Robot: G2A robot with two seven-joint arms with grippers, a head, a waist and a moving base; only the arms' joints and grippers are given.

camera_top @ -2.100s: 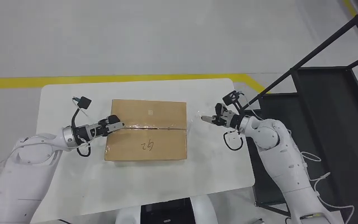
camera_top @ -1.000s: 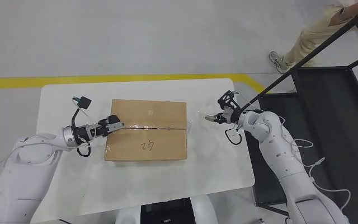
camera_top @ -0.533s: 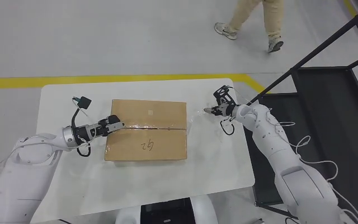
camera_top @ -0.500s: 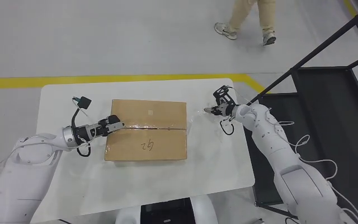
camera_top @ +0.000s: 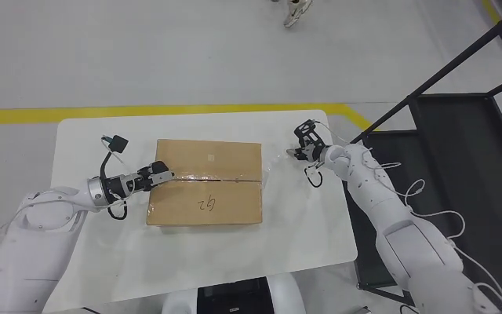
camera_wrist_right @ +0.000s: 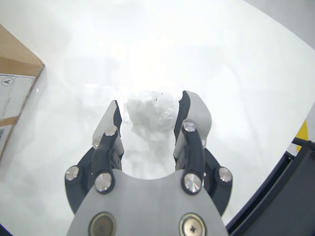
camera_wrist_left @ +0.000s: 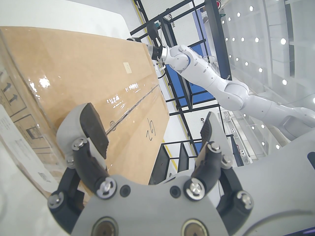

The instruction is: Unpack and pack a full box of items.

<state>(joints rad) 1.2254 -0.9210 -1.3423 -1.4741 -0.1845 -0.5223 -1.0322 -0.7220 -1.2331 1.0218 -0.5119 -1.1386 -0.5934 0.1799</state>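
Over the last two seconds the right tool (camera_top: 299, 151) has drawn back from just off the box's right end toward the table's far edge. The left tool (camera_wrist_left: 149, 114) and the box (camera_top: 205, 182) have not moved. My read: tape is being stripped off the right end, so unpacking has hardly begun, since the flaps are still down.

The right tool is closed partway on a wad (camera_wrist_right: 150, 114) of crumpled clear film that fills the gap between its pads. A faint wisp of film trails from it back toward the box. The left tool stands wide open with nothing in it, one pad at the box's left end beside the seam (camera_top: 212, 180).

The box sits mid-table (camera_top: 94, 141) — flat, rectangular brown cardboard with sharp corners and a pen mark on top. Glossy tape along the seam catches the light. The wad is shapeless and glinting, and looks light and likely sticky. The table is smooth white with rounded corners.
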